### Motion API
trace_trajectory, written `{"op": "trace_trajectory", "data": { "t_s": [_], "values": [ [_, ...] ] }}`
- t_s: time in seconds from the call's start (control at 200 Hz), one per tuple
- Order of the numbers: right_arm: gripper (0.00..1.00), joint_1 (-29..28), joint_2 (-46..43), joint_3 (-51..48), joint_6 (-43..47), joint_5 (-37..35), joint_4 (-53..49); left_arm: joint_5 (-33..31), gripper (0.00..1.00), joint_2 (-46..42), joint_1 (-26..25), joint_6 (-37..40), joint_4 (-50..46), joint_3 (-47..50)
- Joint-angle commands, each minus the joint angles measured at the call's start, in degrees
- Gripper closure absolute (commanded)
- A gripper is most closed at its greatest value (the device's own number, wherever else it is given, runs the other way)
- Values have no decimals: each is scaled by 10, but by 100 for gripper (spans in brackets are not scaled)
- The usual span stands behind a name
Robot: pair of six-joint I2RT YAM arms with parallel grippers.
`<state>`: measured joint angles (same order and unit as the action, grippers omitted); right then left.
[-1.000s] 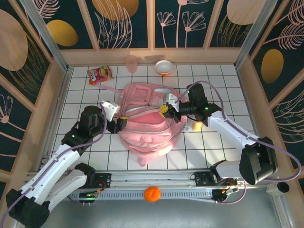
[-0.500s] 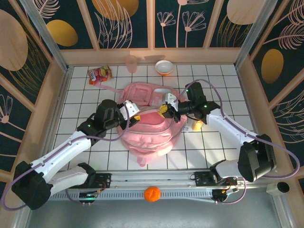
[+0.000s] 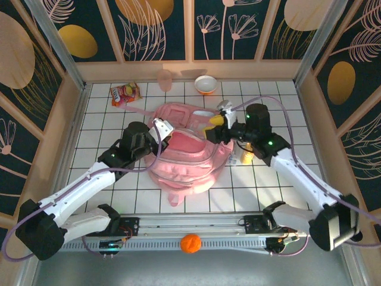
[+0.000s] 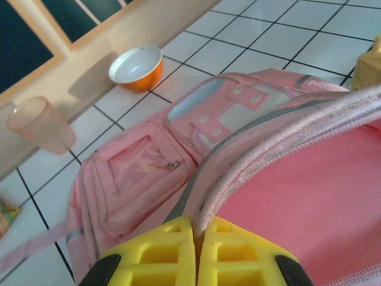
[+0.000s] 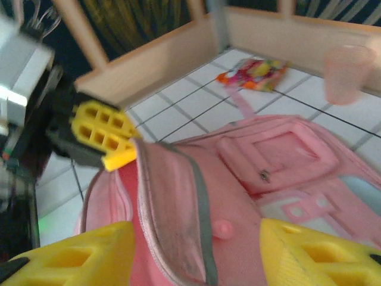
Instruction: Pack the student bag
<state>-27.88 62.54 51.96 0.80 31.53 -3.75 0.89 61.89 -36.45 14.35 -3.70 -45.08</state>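
"So, from the left: what's there?"

"A snack packet (image 3: 125, 93) on the far-left tiles, well apart from the rest. Next is the left gripper (image 3: 162, 132). Its yellow fingers (image 4: 158, 259) are pressed together on the zip-trimmed rim of the student bag (image 3: 184, 164)."

"Where does the bag lie?"

"Flat in the middle of the table (image 3: 101, 119), between the two arms. The pocket panels are on the far side, and the main compartment gapes so the pink lining shows. A pink cup (image 3: 165, 79) and a bowl (image 3: 205, 84) stand against the far wall beyond it."

"And to the right?"

"The right gripper (image 3: 218, 124) hovers over the bag's far-right edge, jaws apart, with nothing between them. Just right of the bag stands a small yellow thing (image 3: 245, 157); I can't tell what it is."

"How will the bag handle?"

"Soft and floppy, I'd say, and light while it looks unpacked. The fabric has no stiffness, so a pinch lifts only the part it holds and the rest sags. The corded zip rim is the firmest line, so that's the place to grip. I'd want a second hold on the opposite rim to keep the mouth wide. One risk: the thin trim could slide out of smooth fingers under a sideways pull."
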Motion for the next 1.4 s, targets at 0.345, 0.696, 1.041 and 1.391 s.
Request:
{"op": "trace_trajectory", "data": {
  "t_s": [0.345,0.696,1.041,1.391],
  "values": [
    [21,83,29,1,-379,-430,-423,-81,100,-81,2,-149,-7,34],
    [19,101,120,-38,-404,-425,-320,-74,100,-82,2,-158,9,48],
    [31,123,173,-62,-388,-367,-244,-82,100,-92,2,-153,25,60],
    [53,131,145,-77,-382,-365,-255,-75,100,-80,2,-149,39,57]
  ]
}}
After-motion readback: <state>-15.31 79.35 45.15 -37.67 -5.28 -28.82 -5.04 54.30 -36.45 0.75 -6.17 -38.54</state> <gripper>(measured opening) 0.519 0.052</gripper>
